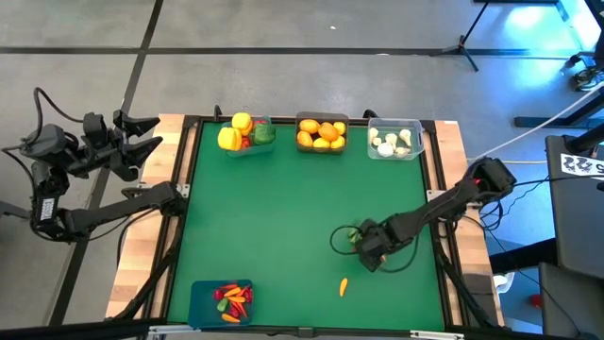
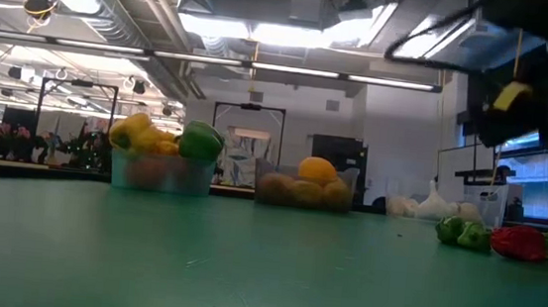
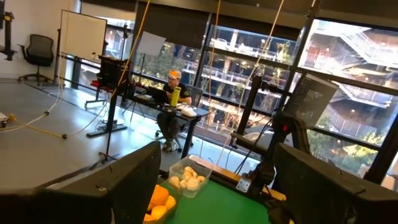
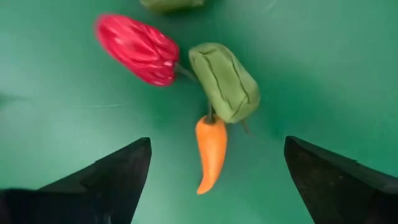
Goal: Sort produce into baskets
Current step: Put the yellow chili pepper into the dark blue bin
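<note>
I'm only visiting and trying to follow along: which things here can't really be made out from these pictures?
- Pile beneath the right gripper: in the high view the arm covers the red pepper, green pepper and orange chilli.
- Blue bin: high view, contents too small to name singly.
- Clear bin: low view, dim, its white contents indistinct.
- Another green piece: right wrist view, cut off by the edge.
</note>
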Available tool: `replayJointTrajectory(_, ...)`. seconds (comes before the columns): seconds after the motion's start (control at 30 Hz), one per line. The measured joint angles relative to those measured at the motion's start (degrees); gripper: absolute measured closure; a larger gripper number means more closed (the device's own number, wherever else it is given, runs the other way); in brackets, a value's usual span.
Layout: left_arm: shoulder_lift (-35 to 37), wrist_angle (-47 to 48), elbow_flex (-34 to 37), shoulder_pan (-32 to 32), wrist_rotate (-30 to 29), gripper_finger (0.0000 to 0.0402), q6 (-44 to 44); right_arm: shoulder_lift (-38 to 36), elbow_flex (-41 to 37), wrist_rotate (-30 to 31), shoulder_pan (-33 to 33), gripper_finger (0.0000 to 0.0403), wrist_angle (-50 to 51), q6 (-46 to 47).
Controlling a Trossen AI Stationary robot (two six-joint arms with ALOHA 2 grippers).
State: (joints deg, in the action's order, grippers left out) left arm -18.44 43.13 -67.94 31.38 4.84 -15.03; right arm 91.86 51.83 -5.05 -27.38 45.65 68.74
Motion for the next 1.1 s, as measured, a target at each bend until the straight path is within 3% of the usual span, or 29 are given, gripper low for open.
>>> replayJointTrajectory(0.3, 0.00, 1.17, 0.00, 0.00, -0.11, 0.0093, -0.02, 4.25, 0.15, -0.41, 0.03, 0.0093, -1.69, -2.96)
replayJointTrajectory(0.77, -0.02, 3.02, 0.00, 0.00, -1.29, 0.0093, -0.02, 4.33, 0.15, 0.34, 0.00, 0.0293, -2.37, -2.30)
replayJointTrajectory(1.1, -0.02, 3.02, 0.00, 0.00, -1.29, 0.0093, 0.00, 4.79, 3.01, 2.52, -0.01, 0.0356, -1.15, -1.36)
